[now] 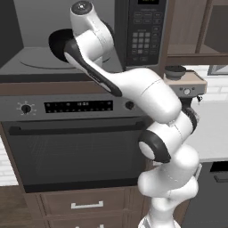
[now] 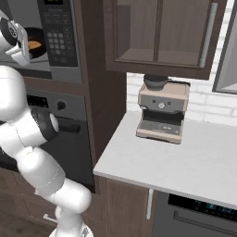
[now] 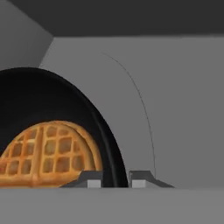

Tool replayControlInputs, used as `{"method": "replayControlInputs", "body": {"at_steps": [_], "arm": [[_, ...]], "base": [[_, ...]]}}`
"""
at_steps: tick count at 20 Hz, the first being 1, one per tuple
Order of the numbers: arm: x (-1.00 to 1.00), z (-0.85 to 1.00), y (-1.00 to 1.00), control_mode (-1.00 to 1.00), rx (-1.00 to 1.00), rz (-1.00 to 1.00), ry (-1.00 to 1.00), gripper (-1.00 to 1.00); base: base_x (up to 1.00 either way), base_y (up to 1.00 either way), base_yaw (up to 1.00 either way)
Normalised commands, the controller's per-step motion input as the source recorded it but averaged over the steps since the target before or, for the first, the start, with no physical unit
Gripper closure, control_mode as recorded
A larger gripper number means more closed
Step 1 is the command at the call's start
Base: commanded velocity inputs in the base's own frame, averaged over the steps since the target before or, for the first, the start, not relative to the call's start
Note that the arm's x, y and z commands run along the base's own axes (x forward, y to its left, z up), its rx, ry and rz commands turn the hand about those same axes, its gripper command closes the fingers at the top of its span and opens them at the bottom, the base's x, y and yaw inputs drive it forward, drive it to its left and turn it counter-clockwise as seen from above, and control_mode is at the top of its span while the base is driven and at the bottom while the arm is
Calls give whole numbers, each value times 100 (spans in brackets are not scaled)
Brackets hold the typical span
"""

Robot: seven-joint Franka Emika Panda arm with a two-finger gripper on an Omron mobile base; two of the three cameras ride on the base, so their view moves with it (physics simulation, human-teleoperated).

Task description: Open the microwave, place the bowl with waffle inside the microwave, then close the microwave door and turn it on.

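From the left base camera I see the microwave (image 1: 53, 49) open above the black oven (image 1: 75, 147), its light grey cavity exposed. The arm reaches into it, and the black bowl with waffle (image 1: 60, 42) shows as a dark round shape behind the wrist, over the turntable (image 1: 44, 62).

From the right base camera the bowl with waffle (image 2: 34, 44) sits inside the cavity just left of the keypad panel (image 2: 58, 34) — a sliver of golden waffle shows in it. A beige coffee machine (image 2: 162, 113) stands on the worktop (image 2: 185, 157), well apart.

On the hand camera the bowl with waffle (image 3: 52, 131) appears tipped, its open mouth facing the lens, the waffle lying against its inner face. The gripper (image 3: 114, 178) has its jaws clamped on the bowl's rim, one fingertip (image 3: 89, 178) inside, the other outside — grey microwave floor behind.
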Motion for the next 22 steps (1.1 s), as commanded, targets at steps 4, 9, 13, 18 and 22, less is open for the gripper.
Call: {"method": "replayControlInputs", "body": {"at_steps": [4,9,13,18,22], "arm": [[32,-18,1,-100,-7,-9,-5,-100],[-11,-22,-1,-100,-1,-15,-45,-100],[-85,-74,-3,-100,-2,-16,-79,-100],[-100,-83,-8,-100,-2,-11,-81,-100],[-100,-24,-25,-100,0,-7,-71,-100]], "base": [[0,0,0],[0,0,0],[0,0,0],[0,0,0],[0,0,0]]}}
